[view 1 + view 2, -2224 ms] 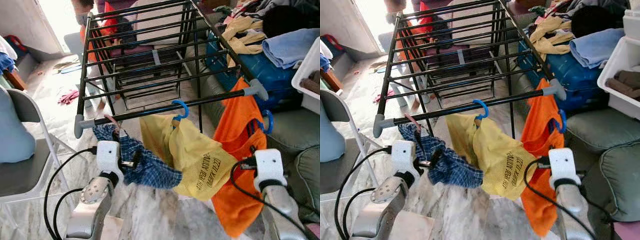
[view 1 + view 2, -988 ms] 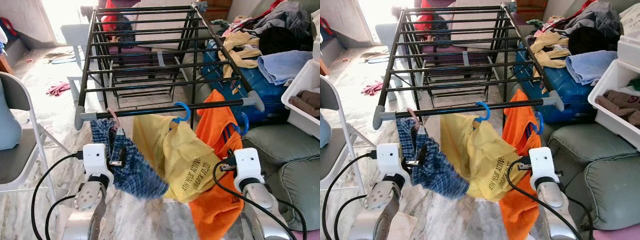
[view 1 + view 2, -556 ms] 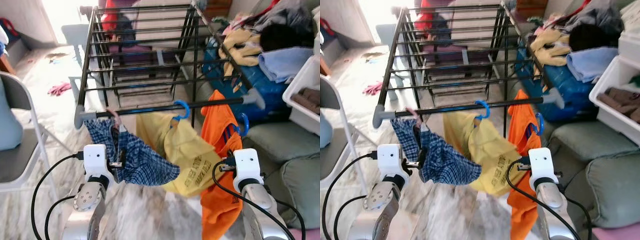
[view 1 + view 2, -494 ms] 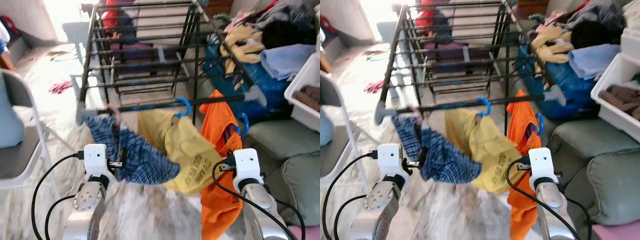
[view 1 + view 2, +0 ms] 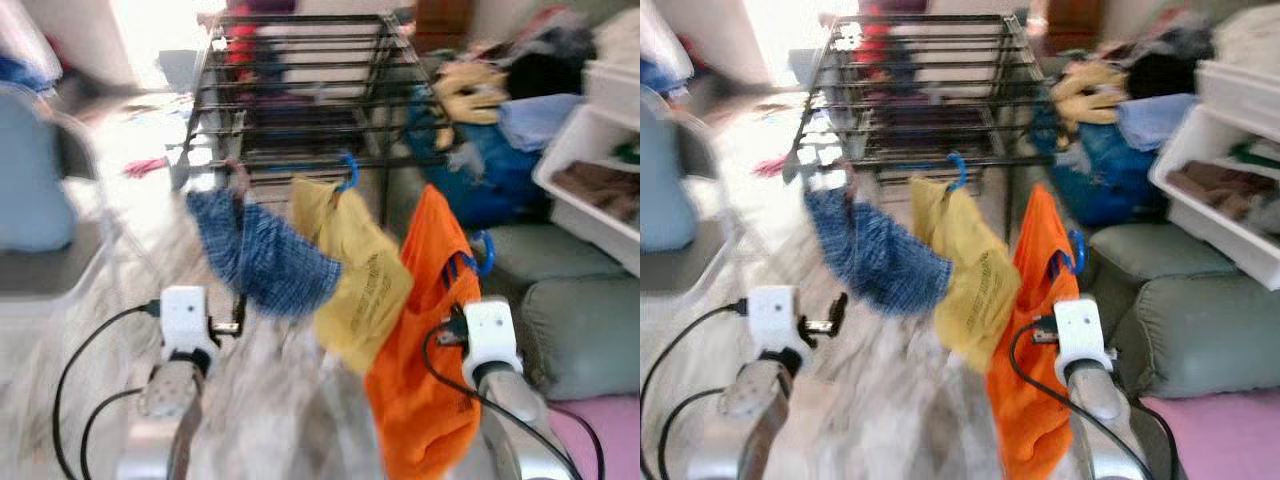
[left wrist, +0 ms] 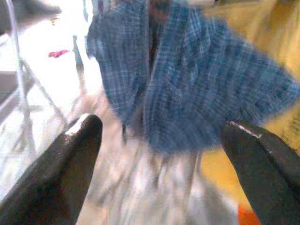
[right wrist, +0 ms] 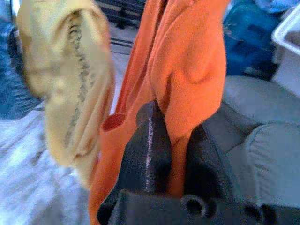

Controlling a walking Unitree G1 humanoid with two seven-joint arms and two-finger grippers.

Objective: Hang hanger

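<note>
Hangers carry three garments at the near rail of a black drying rack [image 5: 300,90]: a blue plaid cloth [image 5: 262,258] on the left, a yellow shirt [image 5: 352,262] on a blue hook [image 5: 347,171] in the middle, and an orange shirt [image 5: 425,330] on a blue hanger [image 5: 484,252] to the right, held off the rail. The right end effector [image 7: 171,154] is clamped on the orange shirt's fabric. The left end effector [image 6: 159,154] has its fingers wide apart, near the plaid cloth but not touching it.

The floor [image 5: 270,420] is pale marble. A grey folding chair [image 5: 50,200] stands to the left; to the right are a grey-green sofa [image 5: 580,320], a white bin [image 5: 590,170] of clothes and a blue suitcase [image 5: 470,170] heaped with laundry.

Compared with half a second ago the whole scene sits further off and higher, so the camera has moved; the plaid cloth now hangs free of the left fingers, which were up against it before.

Everything is motion-blurred: the plaid cloth's hook on the rail and the rack's far end are hard to make out.
</note>
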